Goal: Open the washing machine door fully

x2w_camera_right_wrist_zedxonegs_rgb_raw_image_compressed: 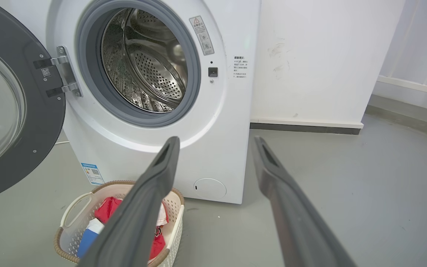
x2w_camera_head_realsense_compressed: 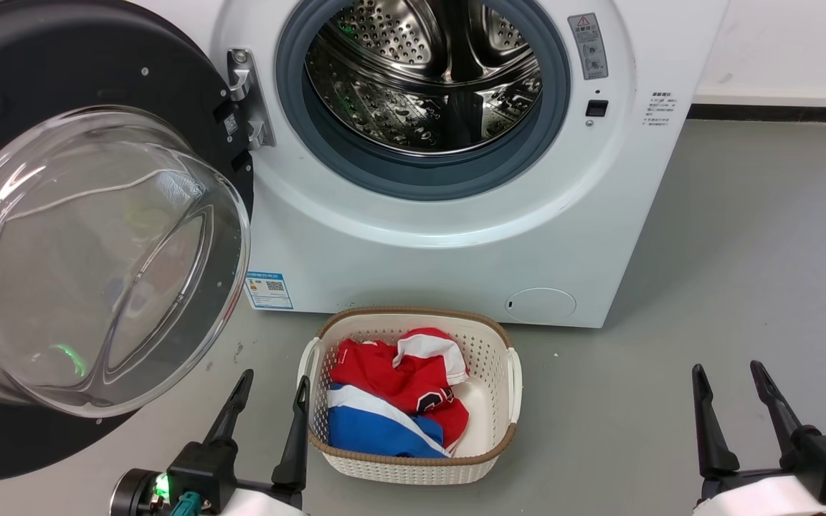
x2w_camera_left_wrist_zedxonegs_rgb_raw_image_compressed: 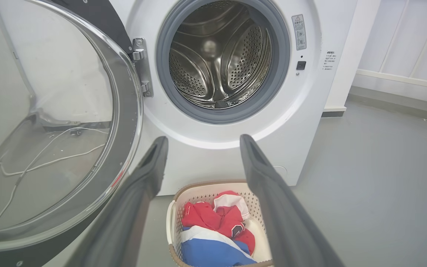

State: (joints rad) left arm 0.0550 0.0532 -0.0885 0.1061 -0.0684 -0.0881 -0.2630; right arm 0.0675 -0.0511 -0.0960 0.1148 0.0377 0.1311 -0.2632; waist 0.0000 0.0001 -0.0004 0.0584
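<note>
Washing machine door: swung wide, seemingly near its limit | heavy, rigid, glass slick; push black rim | left gripper, right gripper: parted, empty.

The black, glass-bowled door stands swung wide on its left hinge, baring the white washer's steel drum.

Bright, even light; soft shadows; glare streaks on washing machine door glass; wrist-view edges bowed.
</note>
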